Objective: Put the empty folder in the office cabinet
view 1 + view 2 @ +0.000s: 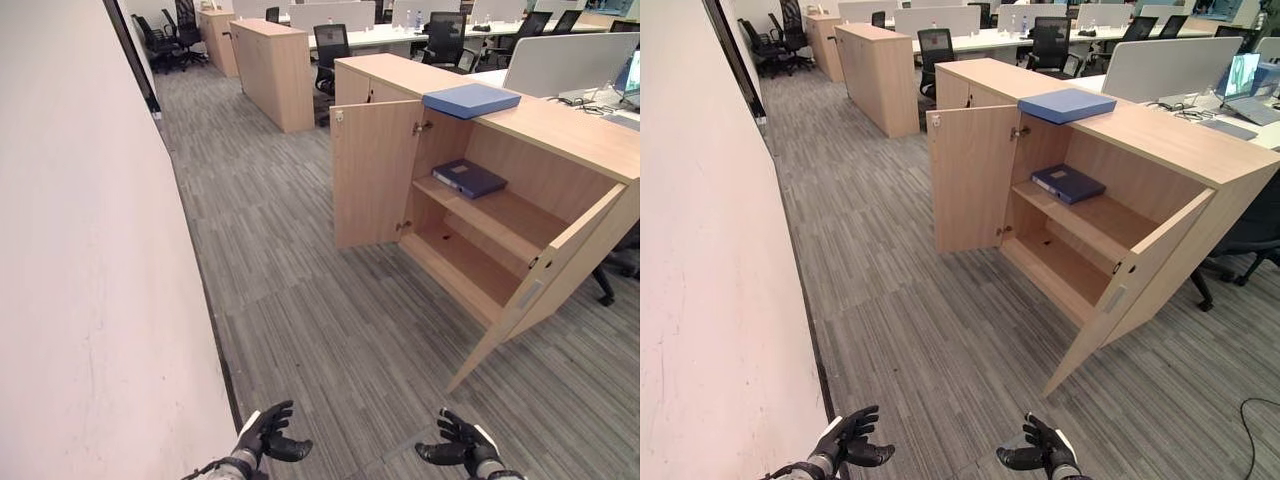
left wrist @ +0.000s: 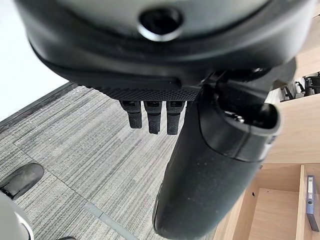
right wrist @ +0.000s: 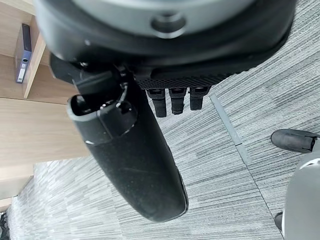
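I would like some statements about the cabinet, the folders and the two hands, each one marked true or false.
1. Both doors of the cabinet stand open. True.
2. A light blue folder lies on top of the cabinet. True.
3. The dark blue folder lies on the bottom shelf. False: it lies on the upper shelf; the bottom shelf holds nothing.
4. The left hand holds a folder. False: it is open and holds nothing, low over the carpet.
5. The right hand touches a cabinet door. False: it is open and well short of the cabinet.
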{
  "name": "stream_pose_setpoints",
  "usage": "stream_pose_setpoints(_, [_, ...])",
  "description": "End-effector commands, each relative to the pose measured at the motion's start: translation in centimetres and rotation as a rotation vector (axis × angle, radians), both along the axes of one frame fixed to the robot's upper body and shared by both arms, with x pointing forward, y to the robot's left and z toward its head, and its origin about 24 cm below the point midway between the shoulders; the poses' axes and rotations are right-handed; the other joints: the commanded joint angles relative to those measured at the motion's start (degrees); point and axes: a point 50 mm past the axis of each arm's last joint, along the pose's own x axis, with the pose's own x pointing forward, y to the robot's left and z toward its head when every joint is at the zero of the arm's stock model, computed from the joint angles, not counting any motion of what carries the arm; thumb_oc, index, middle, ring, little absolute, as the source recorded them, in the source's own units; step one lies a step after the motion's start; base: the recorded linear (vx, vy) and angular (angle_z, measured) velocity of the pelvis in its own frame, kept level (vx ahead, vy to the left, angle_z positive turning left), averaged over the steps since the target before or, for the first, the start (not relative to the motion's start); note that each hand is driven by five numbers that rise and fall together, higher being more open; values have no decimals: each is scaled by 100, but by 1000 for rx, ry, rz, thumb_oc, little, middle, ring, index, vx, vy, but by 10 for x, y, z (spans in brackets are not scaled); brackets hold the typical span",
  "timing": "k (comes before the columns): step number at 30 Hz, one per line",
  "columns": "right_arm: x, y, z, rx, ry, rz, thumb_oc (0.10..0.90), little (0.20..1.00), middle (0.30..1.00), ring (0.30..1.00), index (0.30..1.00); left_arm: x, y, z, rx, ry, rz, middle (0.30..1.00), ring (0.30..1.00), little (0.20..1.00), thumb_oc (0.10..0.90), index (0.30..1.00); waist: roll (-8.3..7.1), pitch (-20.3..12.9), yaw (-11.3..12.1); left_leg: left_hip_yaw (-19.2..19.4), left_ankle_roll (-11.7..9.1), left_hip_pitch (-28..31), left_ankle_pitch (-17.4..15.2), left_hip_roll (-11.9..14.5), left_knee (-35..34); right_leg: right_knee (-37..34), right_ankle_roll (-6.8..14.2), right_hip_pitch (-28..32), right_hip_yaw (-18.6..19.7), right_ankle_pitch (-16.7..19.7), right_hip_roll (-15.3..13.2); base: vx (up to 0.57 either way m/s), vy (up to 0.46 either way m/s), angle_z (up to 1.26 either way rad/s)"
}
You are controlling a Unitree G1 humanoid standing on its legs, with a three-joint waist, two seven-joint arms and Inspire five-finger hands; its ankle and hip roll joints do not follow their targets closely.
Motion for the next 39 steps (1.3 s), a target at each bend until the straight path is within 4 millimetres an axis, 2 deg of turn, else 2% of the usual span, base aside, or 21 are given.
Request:
stream_pose_setpoints(1, [44, -4, 22, 2, -168, 31, 800, 900, 900, 900, 900, 48, -1, 24, -20, -177, -5, 900, 900, 900, 800, 900, -109, 209, 39, -539, -814, -177, -164, 831, 759, 688, 219, -215, 234, -886, -112, 7, -177, 4])
stream_pose_setpoints(3, [44, -6, 23, -3, -171, 36, 800, 900, 900, 900, 900, 50, -3, 24, -32, -182, -3, 900, 900, 900, 800, 900, -160, 285, 55, -619, -893, -505, -166, 924, 1374, 772, 124, -213, 249, -990, -79, 2, -134, 6])
stream_pose_setpoints(6, [41, -11, 23, -20, -160, 38, 800, 900, 900, 900, 900, 55, -6, 27, -39, -195, -14, 900, 900, 900, 800, 900, -273, 466, 59, -750, -1118, -1163, 474, 1229, 2784, 1088, -107, -147, 193, -1209, 6, 70, -180, 21])
stream_pose_setpoints(8, [40, -12, 23, -21, -160, 34, 800, 900, 900, 900, 900, 55, -6, 27, -38, -195, -11, 900, 900, 900, 800, 900, -314, 486, 68, -746, -1108, -1304, 533, 1265, 2990, 1170, -139, -129, 202, -1272, 10, 135, -98, 5])
stream_pose_setpoints(11, [35, -12, 22, -25, -142, 50, 800, 900, 900, 900, 900, 52, -7, 26, -54, -193, 4, 900, 900, 900, 800, 900, -279, 531, 202, -667, -905, -1712, 382, 1554, 2339, 1431, -128, -6, 266, -1590, 48, 245, 27, -8])
stream_pose_setpoints(13, [36, -12, 22, -26, -141, 54, 800, 900, 900, 900, 900, 50, -6, 26, -52, -188, 5, 900, 900, 900, 800, 900, -254, 566, 243, -718, -897, -1736, 493, 1606, 2017, 1582, -91, 4, 306, -1690, 63, 236, 101, 0])
stream_pose_setpoints(14, [38, -12, 22, -27, -144, 57, 800, 900, 900, 900, 900, 49, -5, 25, -44, -185, 8, 900, 900, 900, 800, 900, -121, 646, 319, -861, -934, -1823, 796, 1826, 1151, 1872, -46, 13, 388, -1899, 175, 287, 142, -3])
stream_pose_setpoints(18, [44, -14, 23, -38, -146, 41, 800, 900, 900, 900, 900, 53, -5, 27, -50, -199, 27, 900, 900, 900, 800, 900, -166, 822, 407, -944, -919, -1941, 681, 1961, 186, 2335, 54, 81, 563, -2307, 87, 294, 101, -13])
stream_pose_setpoints(19, [44, -14, 23, -38, -146, 41, 800, 900, 900, 900, 900, 53, -4, 27, -50, -199, 27, 900, 900, 900, 800, 900, -185, 829, 409, -928, -917, -1920, 684, 1940, 171, 2354, 58, 82, 567, -2326, 64, 236, 57, -15])
stream_pose_setpoints(21, [43, -14, 20, -35, -132, 29, 800, 900, 900, 900, 900, 48, -3, 23, -45, -175, 41, 900, 900, 900, 800, 900, -174, 809, 396, -503, -898, -2140, 540, 2119, 2, 2394, 143, 172, 594, -2485, -13, 334, 83, -19])
stream_pose_setpoints(25, [36, -15, 15, -32, -98, 16, 800, 900, 900, 900, 900, 36, -1, 16, -35, -131, 44, 900, 900, 900, 800, 900, -186, 627, 484, -19, -879, -2457, 533, 2191, -28, 2107, 284, 532, 749, -2644, -164, 480, 120, -31])
stream_pose_setpoints(29, [31, -9, 10, -12, -71, 17, 800, 900, 900, 900, 900, 23, 3, 11, -29, -92, 51, 900, 900, 900, 800, 900, -199, 360, 664, -164, -858, -2554, 798, 1928, 33, 1772, 445, 867, 973, -2707, -301, 654, 170, 8])
stream_pose_setpoints(30, [30, -8, 9, -8, -65, 11, 800, 900, 900, 900, 900, 20, 4, 9, -24, -81, 46, 900, 900, 900, 800, 900, -251, 306, 730, -235, -860, -2602, 910, 1840, 118, 1713, 519, 969, 1010, -2615, -385, 668, 141, 29])
stream_pose_setpoints(32, [28, -4, 6, -2, -55, 17, 800, 900, 900, 900, 900, 17, 4, 7, -12, -63, 29, 900, 900, 900, 800, 900, -446, 215, 814, -285, -775, -2664, 1009, 1461, 477, 1669, 785, 1125, 973, -2043, -645, 577, 119, -7])
stream_pose_setpoints(33, [29, -4, 6, -2, -55, 17, 800, 900, 900, 900, 900, 17, 4, 7, -12, -63, 29, 900, 900, 900, 800, 900, -424, 201, 838, -276, -777, -2682, 1002, 1499, 494, 1634, 783, 1113, 1000, -2007, -621, 378, 93, -38])
stream_pose_setpoints(34, [29, -3, 6, -5, -50, 27, 800, 900, 900, 900, 900, 17, 4, 7, -9, -59, 24, 900, 900, 900, 800, 900, -522, 200, 842, -261, -717, -2711, 1044, 1304, 683, 1800, 893, 1051, 1055, -1400, -757, 482, 134, -73])
stream_pose_setpoints(35, [39, 1, 8, -7, -67, 51, 800, 900, 900, 900, 900, 20, 4, 7, -9, -60, 25, 900, 900, 900, 800, 900, -584, 183, 977, -129, -568, -2753, 922, 1081, 958, 2292, 1143, 796, 1051, -202, -921, 481, 136, -74])
stream_pose_setpoints(36, [39, 1, 8, -7, -68, 51, 800, 900, 900, 900, 900, 20, 4, 7, -9, -60, 24, 900, 900, 900, 800, 900, -558, 169, 1007, -114, -570, -2766, 920, 1124, 966, 2264, 1143, 774, 1088, -166, -893, 415, 120, -82])
stream_pose_setpoints(37, [43, 1, 10, -7, -78, 60, 800, 900, 900, 900, 900, 22, 3, 8, -12, -68, 18, 900, 900, 900, 800, 900, -554, 172, 1036, -99, -515, -2739, 834, 1046, 1038, 2530, 1143, 636, 1100, 233, -837, 395, 127, -45])
stream_pose_setpoints(38, [52, 4, 14, -7, -106, 80, 800, 900, 900, 900, 900, 30, 3, 12, -7, -90, 8, 900, 900, 900, 800, 900, -514, 215, 1007, -167, -331, -2562, 609, 824, 1027, 3244, 1143, 306, 1253, 702, -635, 393, 125, -30])
stream_pose_setpoints(39, [52, 4, 15, -8, -107, 80, 800, 900, 900, 900, 900, 30, 3, 12, -7, -90, 9, 900, 900, 900, 800, 900, -482, 204, 1030, -159, -335, -2573, 614, 868, 1031, 3224, 1143, 287, 1280, 733, -599, 540, 203, -32])
